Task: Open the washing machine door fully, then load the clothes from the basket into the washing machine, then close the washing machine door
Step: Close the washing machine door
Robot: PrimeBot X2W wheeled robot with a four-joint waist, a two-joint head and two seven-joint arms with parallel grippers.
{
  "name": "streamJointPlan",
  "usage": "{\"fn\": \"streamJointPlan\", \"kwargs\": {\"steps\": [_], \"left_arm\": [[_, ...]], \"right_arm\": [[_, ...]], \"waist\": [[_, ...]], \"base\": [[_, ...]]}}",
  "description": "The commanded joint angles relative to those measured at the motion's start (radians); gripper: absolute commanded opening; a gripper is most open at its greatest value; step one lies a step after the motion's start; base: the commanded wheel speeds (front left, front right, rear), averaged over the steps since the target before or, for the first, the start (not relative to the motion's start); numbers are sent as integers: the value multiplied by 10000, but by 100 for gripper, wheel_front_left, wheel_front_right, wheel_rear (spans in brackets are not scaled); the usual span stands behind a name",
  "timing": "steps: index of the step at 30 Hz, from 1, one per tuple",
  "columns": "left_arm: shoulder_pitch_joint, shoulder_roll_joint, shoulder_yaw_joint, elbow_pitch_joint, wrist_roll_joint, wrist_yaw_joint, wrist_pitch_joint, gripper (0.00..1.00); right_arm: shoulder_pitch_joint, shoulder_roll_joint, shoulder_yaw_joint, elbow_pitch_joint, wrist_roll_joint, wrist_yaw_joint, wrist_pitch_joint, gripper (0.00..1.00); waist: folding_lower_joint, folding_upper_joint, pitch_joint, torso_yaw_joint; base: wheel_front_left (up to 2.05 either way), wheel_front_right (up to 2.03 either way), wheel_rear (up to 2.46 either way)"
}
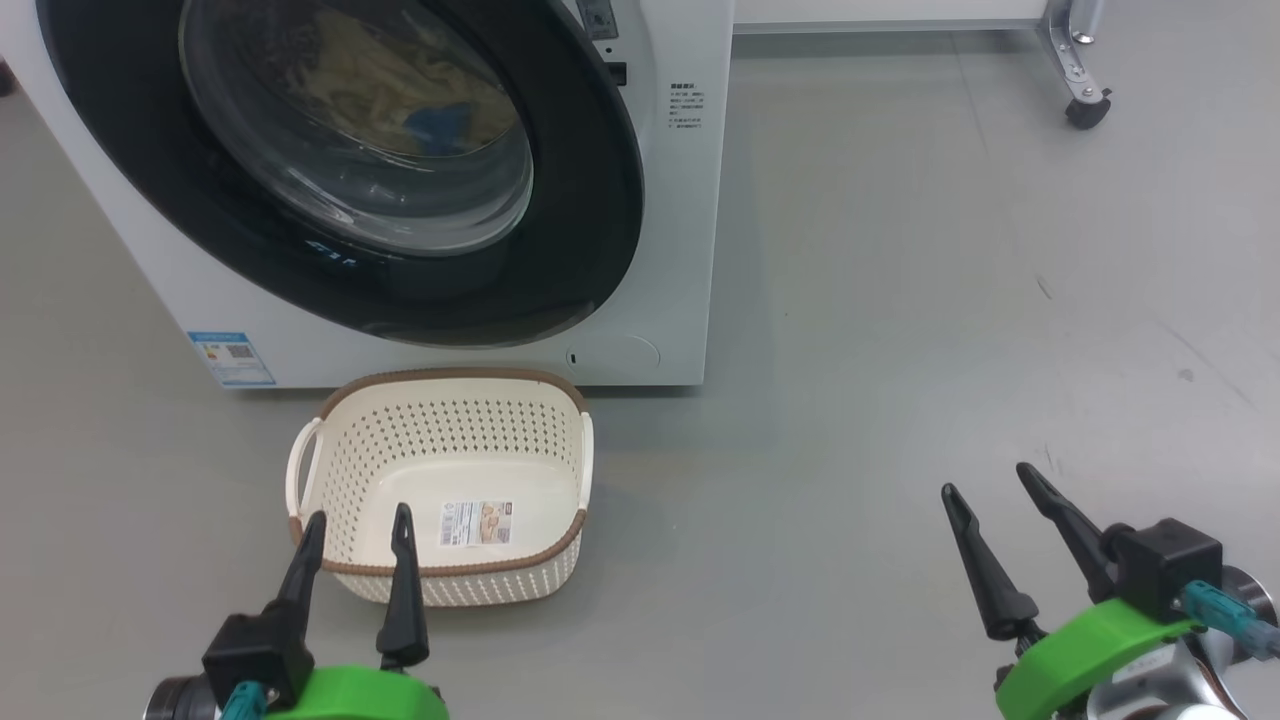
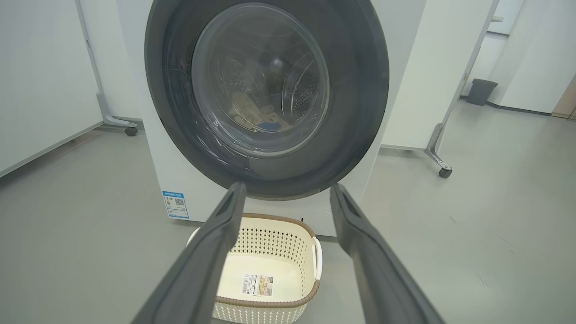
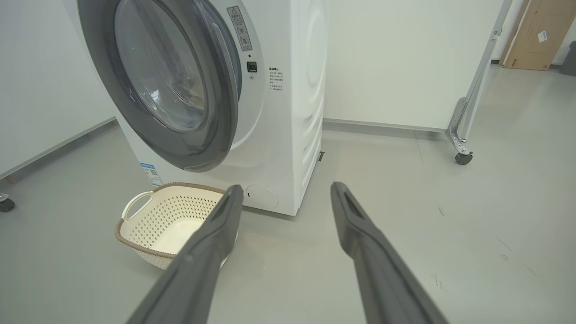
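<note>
Two illegible: washer [image 1: 660, 250] blue lbl [image 1: 231, 358], basket [image 1: 480, 588] sticker [image 1: 476, 523].

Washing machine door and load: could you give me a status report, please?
Left gripper open, right gripper open, nothing held. Clothes inside washing machine; basket empty. Door ajar, unlatched, basket beneath it.

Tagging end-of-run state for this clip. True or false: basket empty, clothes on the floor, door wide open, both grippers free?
1. The basket is empty. True.
2. The clothes lie on the floor. False: they are inside the washing machine, seen through the washing machine door glass.
3. The washing machine door stands wide open. False: it is swung across the drum opening.
4. The left gripper and right gripper are open and hold nothing. True.
</note>
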Motion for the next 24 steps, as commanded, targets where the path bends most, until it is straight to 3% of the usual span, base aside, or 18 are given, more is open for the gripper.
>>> {"fn": "streamJointPlan", "kwargs": {"steps": [1,4,5,6,7,8,24], "left_arm": [[-281,174,331,-379,121,191,13,100],[-342,159,304,-391,122,205,16,100],[-371,152,291,-390,123,205,19,100],[-403,144,273,-385,123,201,22,100],[-437,133,249,-378,125,192,24,100],[-471,121,229,-369,125,185,22,100],[-1148,-268,-179,-139,138,44,-189,100]], "right_arm": [[-378,-87,137,-406,-42,35,-21,100],[-450,-87,90,-421,-8,35,-57,100],[-483,-87,70,-414,-7,35,-69,95],[-524,-87,46,-399,-12,35,-81,67],[-564,-87,6,-376,-14,35,-97,24],[-603,-87,-33,-350,-14,35,-110,0],[-2464,-258,-251,631,-273,35,-387,0]], "waist": [[0,0,17,1],[0,0,100,19],[0,0,131,37],[0,0,157,60],[0,0,178,94],[0,0,202,125],[0,0,853,998]], "base": [[0,0,0],[0,0,0],[0,0,0],[0,0,0],[0,0,0],[0,0,0],[0,0,0]]}}
